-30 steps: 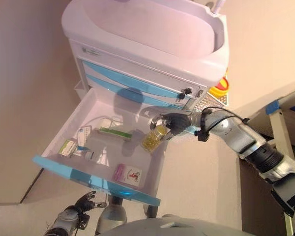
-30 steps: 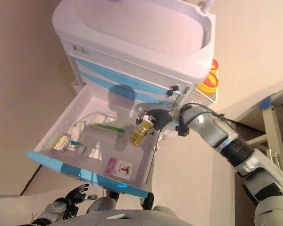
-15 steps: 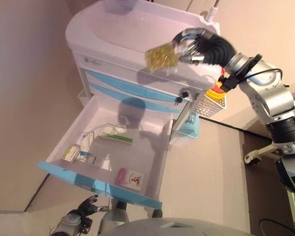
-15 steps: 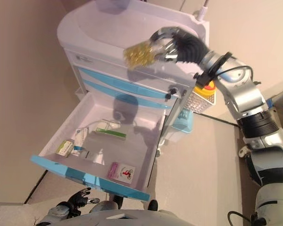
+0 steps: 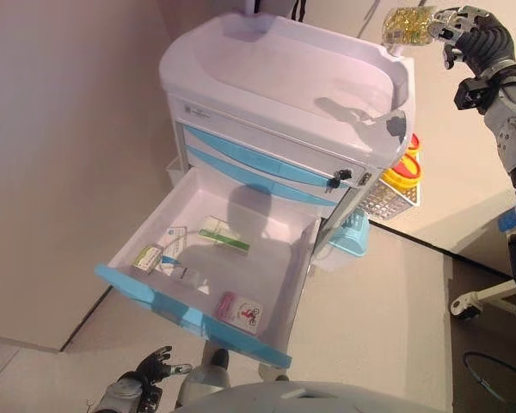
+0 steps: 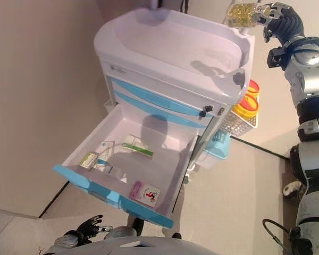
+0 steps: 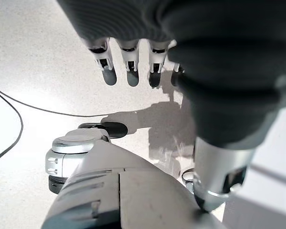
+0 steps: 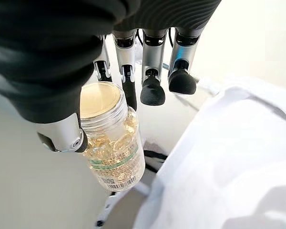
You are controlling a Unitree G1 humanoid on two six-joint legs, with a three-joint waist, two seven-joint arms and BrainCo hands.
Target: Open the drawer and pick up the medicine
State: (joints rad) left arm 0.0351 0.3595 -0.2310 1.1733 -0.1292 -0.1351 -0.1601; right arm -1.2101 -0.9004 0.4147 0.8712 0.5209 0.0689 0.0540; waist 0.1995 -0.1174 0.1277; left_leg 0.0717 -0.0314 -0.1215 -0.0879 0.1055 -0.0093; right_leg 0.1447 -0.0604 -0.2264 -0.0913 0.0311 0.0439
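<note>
Right robot hand [image 5: 469, 26] holds the capsule bottle [image 5: 407, 24] high, above the back right corner of the medical cart [image 5: 284, 77]. Fingers and thumb pinch the clear bottle just below its lid; yellow capsules visible inside. Bottom drawer [image 5: 208, 262] of the cart stands pulled out, small boxes [image 5: 224, 235] lying inside. Left robot hand [image 5: 148, 368] hangs low, below the drawer front, fingers relaxed, holding nothing.

Risk: the grip sits near the lid only, bottle body hanging free. A quick swing of the arm could let it slip and drop onto the cart top or the floor.
</note>
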